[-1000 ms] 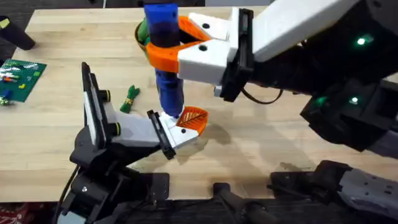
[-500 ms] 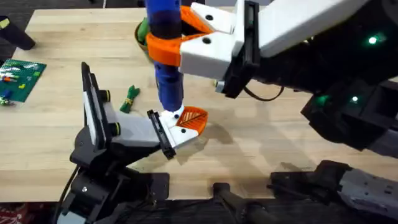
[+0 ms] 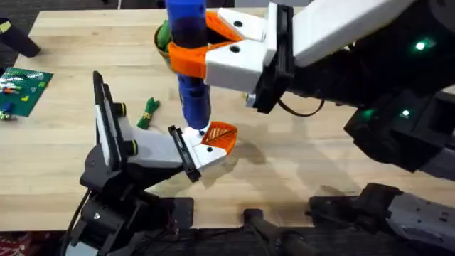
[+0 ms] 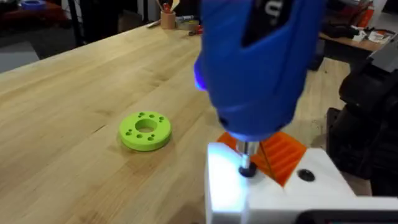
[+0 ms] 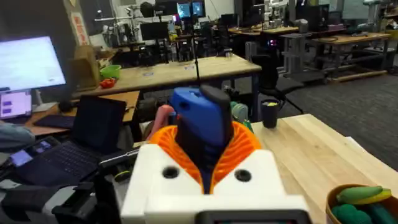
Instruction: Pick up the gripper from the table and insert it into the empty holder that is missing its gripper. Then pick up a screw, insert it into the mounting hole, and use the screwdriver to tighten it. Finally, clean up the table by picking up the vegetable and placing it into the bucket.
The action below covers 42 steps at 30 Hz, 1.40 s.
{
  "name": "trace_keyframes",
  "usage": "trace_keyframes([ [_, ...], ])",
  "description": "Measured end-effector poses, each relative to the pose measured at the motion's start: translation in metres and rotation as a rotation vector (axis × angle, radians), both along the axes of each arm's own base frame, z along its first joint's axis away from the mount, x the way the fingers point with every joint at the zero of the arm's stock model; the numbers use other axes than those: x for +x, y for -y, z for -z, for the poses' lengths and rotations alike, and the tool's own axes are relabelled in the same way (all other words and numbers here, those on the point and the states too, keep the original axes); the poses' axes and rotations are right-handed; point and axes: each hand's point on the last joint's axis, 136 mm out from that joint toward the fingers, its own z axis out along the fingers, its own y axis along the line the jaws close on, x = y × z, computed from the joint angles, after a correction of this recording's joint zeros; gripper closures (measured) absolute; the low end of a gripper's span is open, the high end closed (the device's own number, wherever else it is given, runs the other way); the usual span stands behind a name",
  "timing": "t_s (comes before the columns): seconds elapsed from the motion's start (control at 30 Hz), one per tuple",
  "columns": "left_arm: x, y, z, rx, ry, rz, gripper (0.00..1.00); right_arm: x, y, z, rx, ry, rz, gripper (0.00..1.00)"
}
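**Screwdriver held upright over the mounting hole**

Screwdriver [image 3: 190, 64], a thick bright-blue cylindrical tool with a slimmer blue shaft, stands vertical in the right gripper [image 3: 195, 50]. The white fingers with orange ribbed pads [image 5: 245, 146] are closed around its handle. White lettering shows on the dark panel of the tool body in the left wrist view, too cropped to read.

The short dark tip [image 4: 247, 163] rests on the white finger mount of the left gripper [image 3: 206, 146], at a small dark hole. A second dark hole [image 4: 305, 175] lies just beside it on the same white face. The small orange ribbed plastic finger [image 3: 219, 135] sits in that mount, directly beside the tip. Whether the left gripper's fingers are open or closed cannot be told.

The small dark-green bundle of stalks with a yellowish band [image 3: 148, 112] lies on the wooden worktop [image 3: 298, 163], near the left arm and apart from both grippers.

The round container with a tan-yellow rim [image 5: 357, 190] stands at the far side of the worktop, behind the screwdriver, with green items inside.

A lime-green ring with small holes [image 4: 145, 130] lies flat on the worktop.

A flat green studded plate [image 3: 25, 89] lies at the worktop's left edge.
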Motion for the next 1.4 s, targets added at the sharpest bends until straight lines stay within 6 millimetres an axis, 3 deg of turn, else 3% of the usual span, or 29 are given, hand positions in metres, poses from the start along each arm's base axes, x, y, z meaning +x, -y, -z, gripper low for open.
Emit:
trace_keyframes([
  [0.6, 0.000, 0.000, 0.000, 0.000, 0.000, 0.000, 0.991, 0.001, 0.001, 0.004, -0.016, -0.020, 0.003, 0.955],
  [1.0, 0.000, 0.000, 0.000, 0.000, 0.000, 0.000, 0.991, -0.003, 0.005, -0.006, 0.009, 0.005, 0.003, 0.955],
  [1.4, 0.000, 0.000, 0.000, 0.000, 0.000, 0.000, 0.991, -0.002, 0.004, 0.005, -0.027, -0.030, 0.003, 0.955],
])
